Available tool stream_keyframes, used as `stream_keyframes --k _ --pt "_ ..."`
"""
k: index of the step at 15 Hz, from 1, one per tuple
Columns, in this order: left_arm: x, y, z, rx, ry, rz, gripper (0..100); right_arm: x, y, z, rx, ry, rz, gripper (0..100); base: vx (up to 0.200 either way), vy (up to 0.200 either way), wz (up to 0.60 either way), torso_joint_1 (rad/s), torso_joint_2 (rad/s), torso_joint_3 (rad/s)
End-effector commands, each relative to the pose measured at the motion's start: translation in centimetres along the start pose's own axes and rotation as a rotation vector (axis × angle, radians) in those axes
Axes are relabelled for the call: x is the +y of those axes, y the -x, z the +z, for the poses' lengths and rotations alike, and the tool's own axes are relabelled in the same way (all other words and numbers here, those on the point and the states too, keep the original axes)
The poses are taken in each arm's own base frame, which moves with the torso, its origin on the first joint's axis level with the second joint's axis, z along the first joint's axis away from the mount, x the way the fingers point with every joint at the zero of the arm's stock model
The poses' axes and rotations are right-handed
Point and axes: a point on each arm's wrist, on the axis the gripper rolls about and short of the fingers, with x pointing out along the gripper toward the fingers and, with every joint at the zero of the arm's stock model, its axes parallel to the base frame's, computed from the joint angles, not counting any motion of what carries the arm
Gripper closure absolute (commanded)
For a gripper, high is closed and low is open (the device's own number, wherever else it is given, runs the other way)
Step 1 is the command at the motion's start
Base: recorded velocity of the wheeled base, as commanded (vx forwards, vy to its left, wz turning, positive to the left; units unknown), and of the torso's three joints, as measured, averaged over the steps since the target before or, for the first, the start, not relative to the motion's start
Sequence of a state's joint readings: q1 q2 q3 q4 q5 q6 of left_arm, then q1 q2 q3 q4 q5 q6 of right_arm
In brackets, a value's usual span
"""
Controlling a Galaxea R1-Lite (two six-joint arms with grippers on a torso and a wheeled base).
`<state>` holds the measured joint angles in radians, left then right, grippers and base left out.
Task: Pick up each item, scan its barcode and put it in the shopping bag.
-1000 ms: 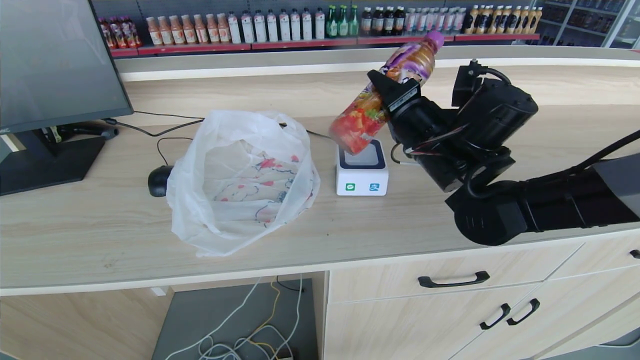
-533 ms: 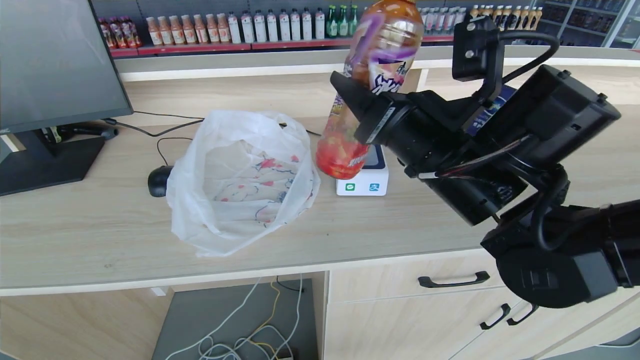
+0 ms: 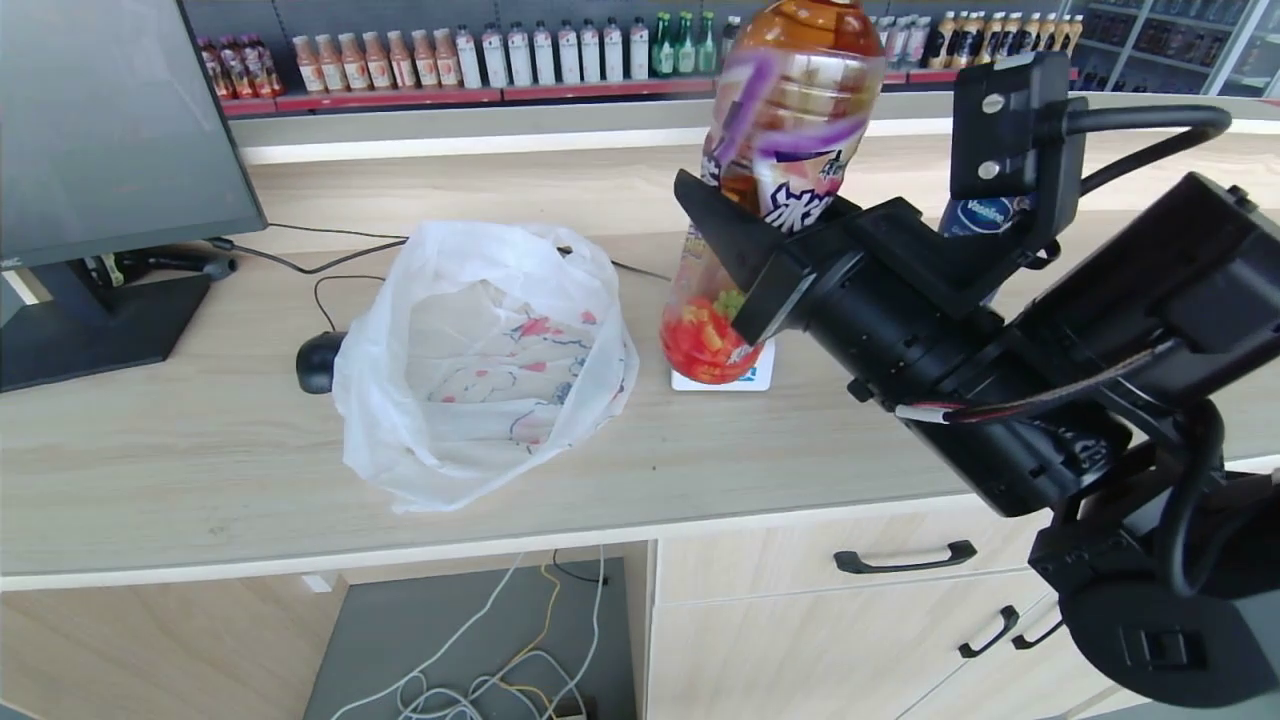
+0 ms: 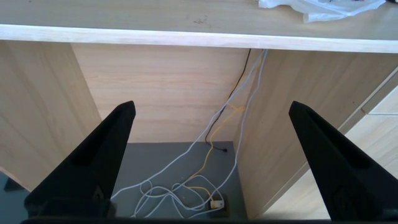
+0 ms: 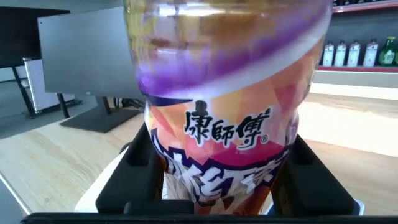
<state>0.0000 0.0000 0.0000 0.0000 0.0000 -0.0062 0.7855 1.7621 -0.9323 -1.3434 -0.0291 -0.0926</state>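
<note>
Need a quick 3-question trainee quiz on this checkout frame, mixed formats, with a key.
1. True or false: the bottle lies inside the bag.
2. What sits on the counter right beside the bag, on the robot's left? A mouse. B cup. C stapler.
3. Fill in: the left gripper is ___ (open or shut).

Key: 1 false, the right gripper holds it in the air. 2 A. 3 open.
</note>
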Motion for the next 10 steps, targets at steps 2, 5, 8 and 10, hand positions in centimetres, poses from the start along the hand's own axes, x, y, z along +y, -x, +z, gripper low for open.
stream_keyframes --k 2,5,8,10 --pt "0.0 0.0 0.0 0.0 0.0 0.0 0 -0.4 0.7 -1.2 0.043 0.007 -0.008 100 0.0 0.0 0.0 0.0 0.0 0.0" --pt "0.0 0.0 0.0 0.0 0.001 0.002 0 -0.6 1.2 -1.5 0.056 0.013 -0.014 100 0.0 0.0 0.0 0.0 0.0 0.0" --pt "0.0 0.0 0.0 0.0 0.0 0.002 0 -0.7 0.9 -1.2 0.035 0.01 -0.016 100 0.0 0.2 0.0 0.002 0.01 -0.001" --pt "0.0 0.0 0.0 0.0 0.001 0.002 0 -0.6 0.9 -1.2 0.036 0.01 -0.016 100 0.0 0.2 0.0 -0.002 0.0 0.002"
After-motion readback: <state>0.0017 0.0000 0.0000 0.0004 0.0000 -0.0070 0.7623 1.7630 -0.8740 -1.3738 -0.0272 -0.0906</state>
